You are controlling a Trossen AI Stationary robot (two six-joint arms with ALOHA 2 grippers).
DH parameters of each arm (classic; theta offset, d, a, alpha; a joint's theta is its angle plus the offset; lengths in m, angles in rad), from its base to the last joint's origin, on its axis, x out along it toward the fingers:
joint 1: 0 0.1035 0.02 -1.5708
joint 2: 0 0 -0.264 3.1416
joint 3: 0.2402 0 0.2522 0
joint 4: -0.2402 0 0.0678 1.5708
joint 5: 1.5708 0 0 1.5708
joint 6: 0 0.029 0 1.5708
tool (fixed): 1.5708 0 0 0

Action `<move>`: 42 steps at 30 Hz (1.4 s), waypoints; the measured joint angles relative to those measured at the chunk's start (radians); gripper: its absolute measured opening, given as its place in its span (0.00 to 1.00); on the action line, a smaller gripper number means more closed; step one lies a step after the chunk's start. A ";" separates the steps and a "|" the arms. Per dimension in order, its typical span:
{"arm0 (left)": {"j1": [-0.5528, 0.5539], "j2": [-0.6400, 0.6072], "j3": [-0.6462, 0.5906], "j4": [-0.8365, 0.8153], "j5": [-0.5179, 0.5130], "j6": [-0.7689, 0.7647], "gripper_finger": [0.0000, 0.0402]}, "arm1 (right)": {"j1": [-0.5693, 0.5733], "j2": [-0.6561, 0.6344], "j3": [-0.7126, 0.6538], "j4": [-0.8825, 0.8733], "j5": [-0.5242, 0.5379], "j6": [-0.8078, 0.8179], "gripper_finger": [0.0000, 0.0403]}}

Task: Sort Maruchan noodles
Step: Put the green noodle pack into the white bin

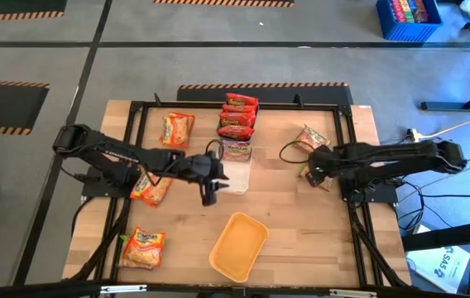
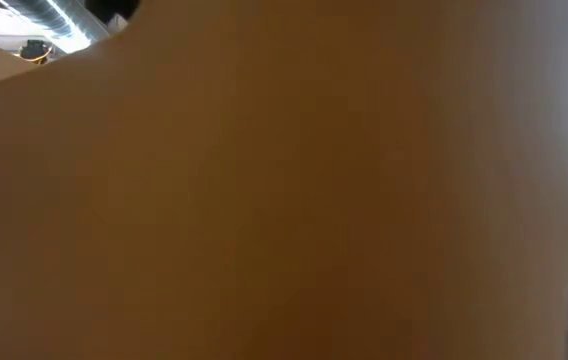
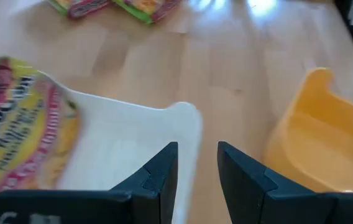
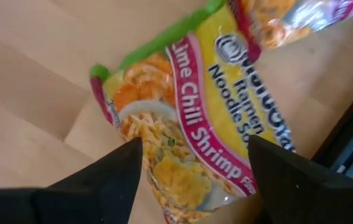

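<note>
My right pincer [image 4: 192, 168] has its fingers spread wide and astride a green-edged Lime Chili Shrimp packet [image 4: 207, 124] that lies flat on the worktop [image 1: 301, 223], though whether the fingers touch it I cannot tell; from above, that pincer [image 1: 311, 172] sits near the worktop's right side, with a second green-and-red packet [image 1: 309, 136] just beyond it; my left pincer [image 3: 198, 171] hangs with a narrow gap between its fingers, well above the worktop and beside the white tray; a yellow-and-pink packet [image 3: 21, 124] rests in that tray; from above, the left pincer [image 1: 210, 184] is near the worktop's middle; a row of red packets [image 1: 238, 116] runs away from the tray toward the far edge; the orange-yellow tray [image 1: 239, 246] lies near the front edge; three orange-yellow packets lie on the left side, one far back [image 1: 178, 128], one under my left arm [image 1: 151, 189] and one at the front corner [image 1: 143, 248]; the low camera is almost wholly blocked by an orange-brown surface
</note>
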 joint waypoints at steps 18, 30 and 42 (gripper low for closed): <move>-0.218 0.000 0.000 0.091 -0.189 -0.223 0.27 | 0.217 0.285 0.091 0.400 -0.115 -0.207 0.52; -0.166 0.001 0.000 0.130 -0.120 -0.181 0.27 | 0.071 0.202 0.191 0.191 -0.067 -0.477 0.67; -0.204 0.001 -0.142 0.176 -0.076 -0.136 0.27 | -0.309 0.414 0.164 0.314 -0.531 -0.861 0.77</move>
